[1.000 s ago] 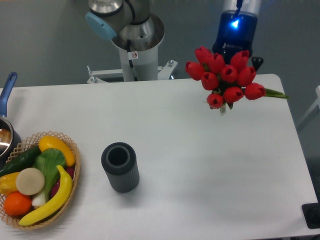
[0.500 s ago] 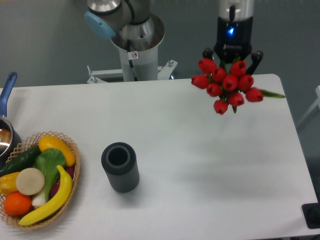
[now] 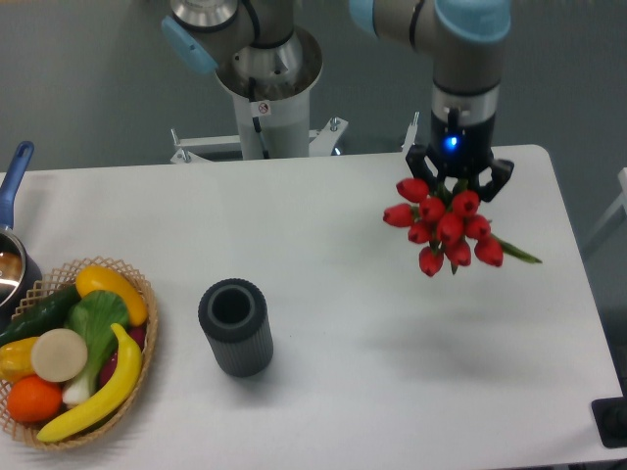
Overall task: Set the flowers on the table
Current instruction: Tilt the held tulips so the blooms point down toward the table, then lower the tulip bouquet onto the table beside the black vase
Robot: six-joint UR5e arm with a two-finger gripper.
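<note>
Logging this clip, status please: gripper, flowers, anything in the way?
Gripper shut on flowers, bunch held above the table, not yet down. Table bare beneath it. Dark vase and fruit basket well off to the side.

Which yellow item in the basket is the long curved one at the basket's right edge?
The banana: it is long, thin and curved, running along the right rim of the wicker basket. The other yellow piece above it is shorter and plumper.

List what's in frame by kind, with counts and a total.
Tulip bunch, held in the gripper above the table: 1
Dark ribbed cylindrical vase: 1
Wicker basket of fruit and vegetables: 1
Pot with blue handle, partly cut off: 1
Total: 4
</note>
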